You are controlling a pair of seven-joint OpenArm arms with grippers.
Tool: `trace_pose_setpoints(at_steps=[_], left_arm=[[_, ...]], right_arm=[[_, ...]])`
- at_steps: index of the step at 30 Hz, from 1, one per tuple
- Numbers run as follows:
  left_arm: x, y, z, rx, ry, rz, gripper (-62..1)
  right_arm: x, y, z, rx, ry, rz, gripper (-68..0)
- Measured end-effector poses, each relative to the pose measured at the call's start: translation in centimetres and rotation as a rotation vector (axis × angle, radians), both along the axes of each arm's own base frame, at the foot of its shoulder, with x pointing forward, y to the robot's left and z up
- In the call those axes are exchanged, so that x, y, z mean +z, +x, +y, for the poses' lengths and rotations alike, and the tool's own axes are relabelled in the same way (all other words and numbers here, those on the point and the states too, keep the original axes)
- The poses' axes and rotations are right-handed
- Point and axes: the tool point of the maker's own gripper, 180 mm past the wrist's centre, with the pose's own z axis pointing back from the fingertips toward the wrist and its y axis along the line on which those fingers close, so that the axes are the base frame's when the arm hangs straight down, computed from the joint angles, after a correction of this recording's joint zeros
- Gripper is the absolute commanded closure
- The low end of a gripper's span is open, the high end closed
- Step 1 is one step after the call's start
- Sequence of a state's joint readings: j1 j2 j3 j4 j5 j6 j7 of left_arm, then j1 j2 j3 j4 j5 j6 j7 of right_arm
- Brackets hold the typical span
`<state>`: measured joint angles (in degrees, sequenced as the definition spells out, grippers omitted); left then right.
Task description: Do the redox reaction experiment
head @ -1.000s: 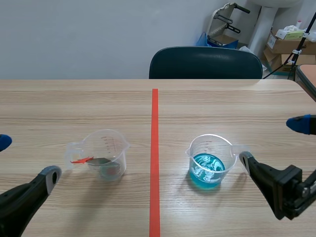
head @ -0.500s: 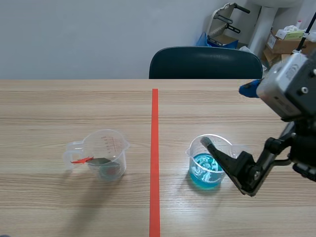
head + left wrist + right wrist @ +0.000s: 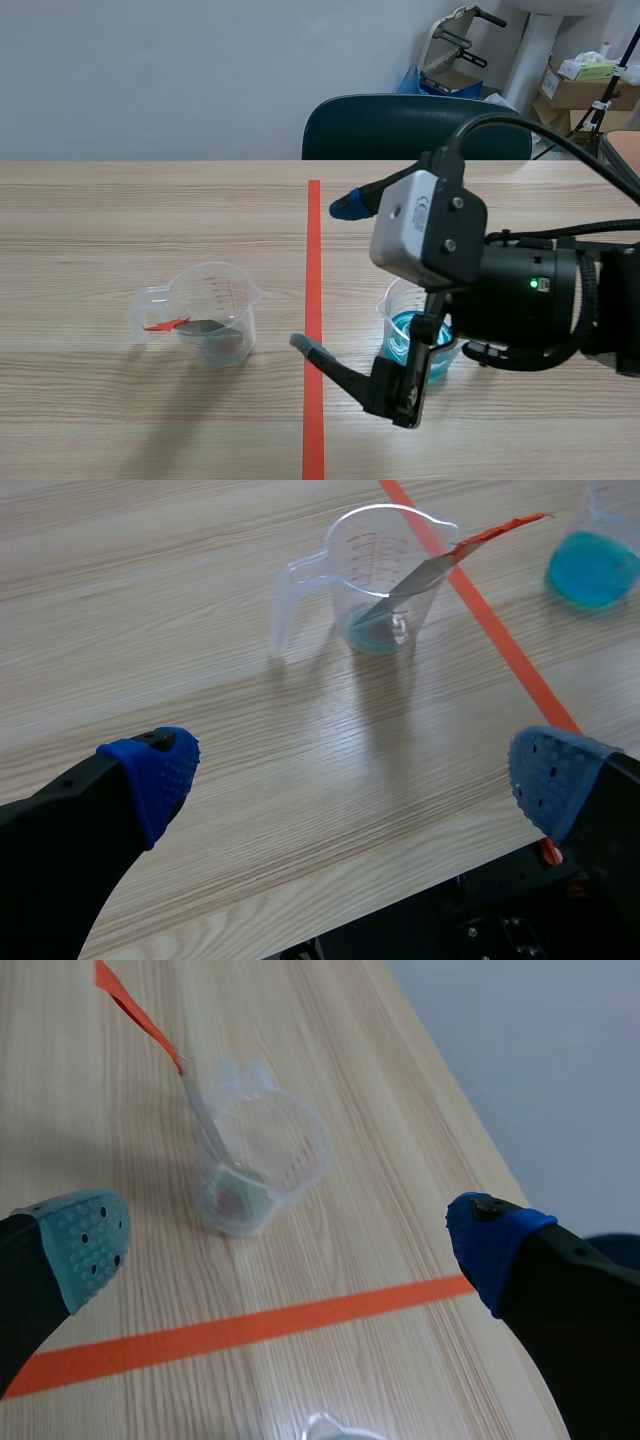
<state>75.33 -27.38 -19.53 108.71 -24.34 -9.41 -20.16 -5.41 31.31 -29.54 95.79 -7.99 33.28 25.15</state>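
A clear measuring cup (image 3: pixel 213 312) stands left of the red tape line, with a metal strip (image 3: pixel 190 325) tipped in red leaning inside over a little bluish liquid. A second clear cup (image 3: pixel 410 335) holding blue liquid stands right of the line, half hidden behind my right arm. My right gripper (image 3: pixel 328 275) is open above the tape line between the two cups. In the right wrist view the strip cup (image 3: pixel 262 1160) lies ahead of the open right gripper (image 3: pixel 290 1245). In the left wrist view my left gripper (image 3: pixel 350 770) is open, well short of the strip cup (image 3: pixel 385 580).
A dark chair (image 3: pixel 415 128) stands behind the table's far edge. Boxes and a stand (image 3: pixel 580 85) sit in the back right corner. The blue-liquid cup (image 3: pixel 595 565) shows ahead and to the side of the left gripper, past the tape line (image 3: pixel 500 640).
My right arm has swung from the table's right side leftward over the blue-liquid cup to the tape line. The left gripper has dropped out of the scene view.
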Motion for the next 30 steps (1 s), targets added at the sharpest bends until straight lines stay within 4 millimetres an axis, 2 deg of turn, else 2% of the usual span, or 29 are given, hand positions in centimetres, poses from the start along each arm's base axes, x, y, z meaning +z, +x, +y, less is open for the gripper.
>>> trace_pose_setpoints(at_steps=[9, 17, 21, 24, 26, 30], left_arm=[[-0.1, -0.3, 0.4, 0.051, -0.009, 0.000, -62.3], [-0.1, -0.4, 0.4, 0.061, -0.010, 0.002, -62.3], [-0.1, -0.4, 0.4, 0.061, -0.009, 0.005, -62.3], [-0.7, -0.7, 0.5, 0.061, 0.001, 0.039, -62.3], [-0.9, -0.8, 0.5, 0.061, 0.003, 0.046, -62.3], [-0.8, -0.8, 0.5, 0.061, 0.003, 0.046, -62.3]], right_arm=[[-0.4, -0.4, 3.9, 0.151, 0.012, -0.011, -67.9], [-0.4, -0.6, 8.1, 0.230, 0.052, 0.001, -67.9], [-0.7, -0.3, 9.7, 0.243, 0.032, -0.012, -67.9], [-0.4, 0.1, 10.1, 0.234, 0.043, -0.023, -67.9], [-0.2, 0.4, 10.0, 0.221, 0.047, -0.034, -63.8], [-0.2, 0.6, 9.9, 0.212, 0.046, -0.040, -50.6]])
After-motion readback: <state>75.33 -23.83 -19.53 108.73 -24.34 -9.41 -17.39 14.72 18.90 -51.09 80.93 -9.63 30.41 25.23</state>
